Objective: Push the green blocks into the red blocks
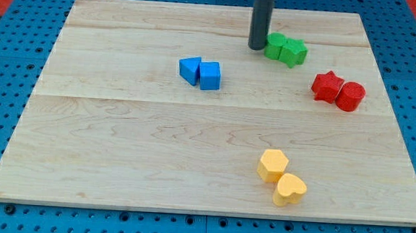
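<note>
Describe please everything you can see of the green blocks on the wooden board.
The green blocks are a pair of small, matte, solid-coloured pieces lying flat near the view's top, right of centre, on the wooden board. They touch each other side by side: the left one looks rounded, the right one star-like, though the outlines are hard to tell. My tip stands right against the left one's left side. The red blocks lie apart, lower right.

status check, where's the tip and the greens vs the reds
My tip at the left edge of the green blocks, touching or nearly. Red blocks lie lower right of the greens, apart. Nothing between the two pairs.
</note>
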Available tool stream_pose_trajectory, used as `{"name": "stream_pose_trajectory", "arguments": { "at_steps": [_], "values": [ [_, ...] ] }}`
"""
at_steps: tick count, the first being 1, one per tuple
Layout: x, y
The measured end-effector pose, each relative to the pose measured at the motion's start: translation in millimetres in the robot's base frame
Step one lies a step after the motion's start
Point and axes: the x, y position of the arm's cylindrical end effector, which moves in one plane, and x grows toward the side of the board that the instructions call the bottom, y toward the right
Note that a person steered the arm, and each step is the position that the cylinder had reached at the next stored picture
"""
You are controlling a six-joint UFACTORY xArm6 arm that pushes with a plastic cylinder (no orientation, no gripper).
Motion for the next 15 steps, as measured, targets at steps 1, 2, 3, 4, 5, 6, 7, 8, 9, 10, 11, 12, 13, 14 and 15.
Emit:
{"name": "stream_pose_trajectory", "arguments": {
  "at_steps": [1,2,3,4,5,6,7,8,9,10,11,12,13,14,15],
  "values": [
    [24.2,-13.8],
    [11.5,-40.2],
    [-26.6,-12.8],
    [-10.4,54.1],
    [3.7,92.4],
    [1.8,92.7],
    [-2.2,90.5],
    [32.8,63.4],
    [41.3,34.9],
    [61.4,2.8],
    [111.5,2.8],
    [170.5,5.0],
    [212.5,22.2],
    [243.0,50.4],
    [261.9,92.2]
  ]
}}
